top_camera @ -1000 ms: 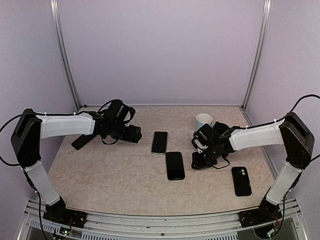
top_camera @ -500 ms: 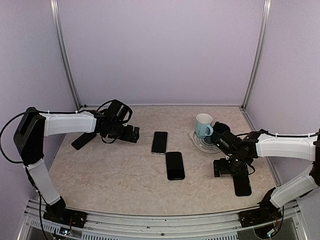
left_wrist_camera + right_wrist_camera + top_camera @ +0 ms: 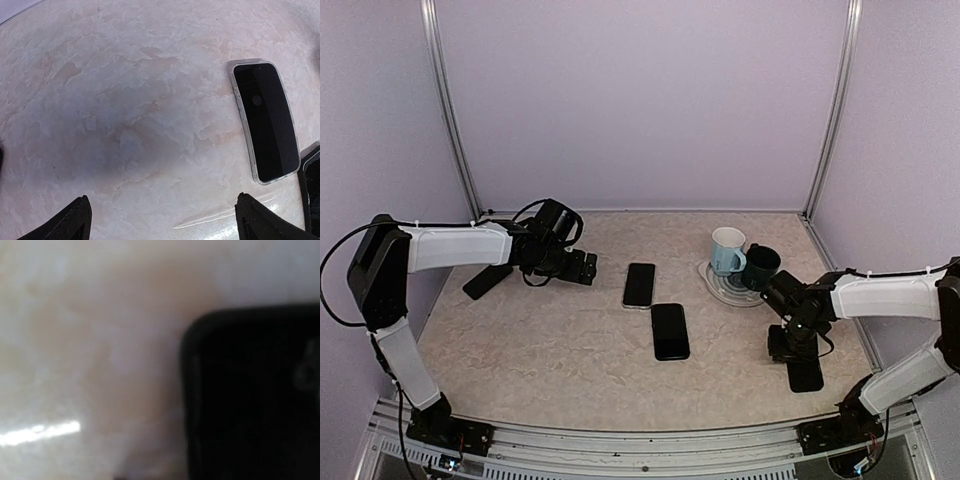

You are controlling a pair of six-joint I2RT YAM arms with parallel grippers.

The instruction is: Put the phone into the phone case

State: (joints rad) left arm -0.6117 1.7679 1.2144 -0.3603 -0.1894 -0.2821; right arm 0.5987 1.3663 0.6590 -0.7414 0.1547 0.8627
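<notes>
A black phone lies flat at the table's middle. A dark slab with a clear rim, a phone or case, lies just behind it; it also shows in the left wrist view. A black case with a camera cut-out lies at the front right and fills the right of the blurred right wrist view. My right gripper is low over its far end, fingers not visible. My left gripper hovers open and empty left of the clear-rimmed slab; its fingertips show at the bottom corners.
A light blue mug and a dark mug stand on a round coaster at the back right. Another dark flat object lies under my left arm. Walls enclose the table's back and sides.
My right gripper has swung from near the coaster to the right and toward the front, down onto the black case. My left gripper has barely moved.
</notes>
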